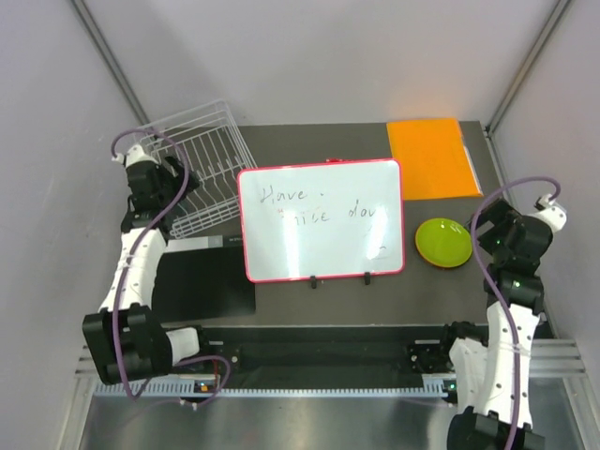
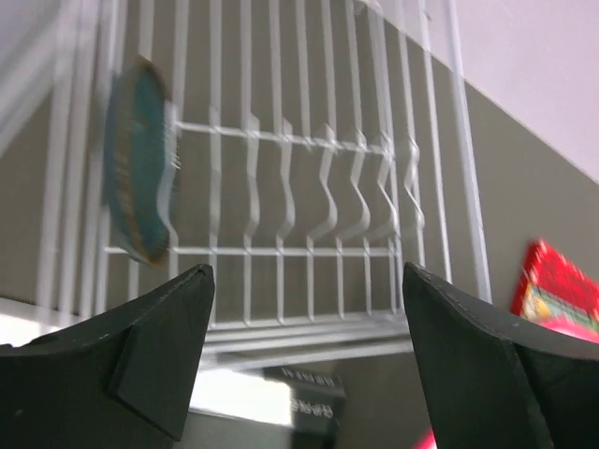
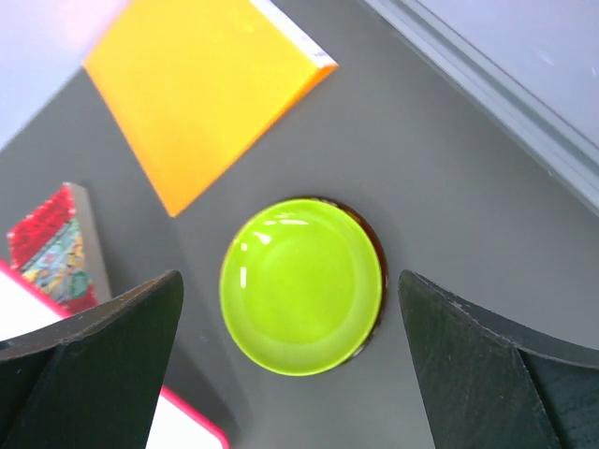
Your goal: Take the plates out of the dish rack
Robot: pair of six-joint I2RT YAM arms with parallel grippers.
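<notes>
- Nearest the lens, the right gripper (image 3: 288, 281) hangs at the right side of the table, its black jaws spread wide and empty, just to the right of the lime green round plate (image 3: 301, 285).
- That lime green round plate lies flat on the dark grey table (image 3: 449, 178), outside the rack. It is just right of the red-framed whiteboard (image 1: 319, 220) and on the near side of the flat orange rectangular sheet (image 3: 201, 89). A thin dark edge shows under its far-right rim; what it belongs to cannot be told.
- At the far left, the left gripper (image 2: 307, 299) also has its black jaws wide apart with nothing between them. It faces the white thin-wire dish rack (image 2: 309, 187) from close by; whether it touches the wires cannot be judged.
- The white thin-wire dish rack stands in the far-left corner of the table, left of the whiteboard.
- The dark green-teal round plate (image 2: 138, 159) stands on edge inside the rack, at the left end of the row of wire dividers in the left wrist view, and is blurred.
- The red-framed whiteboard bears handwriting and occupies mid-table, between the rack and the green plate.
- A black rectangular mat (image 1: 202, 281) lies on the near-left part of the table, beside the left arm.
</notes>
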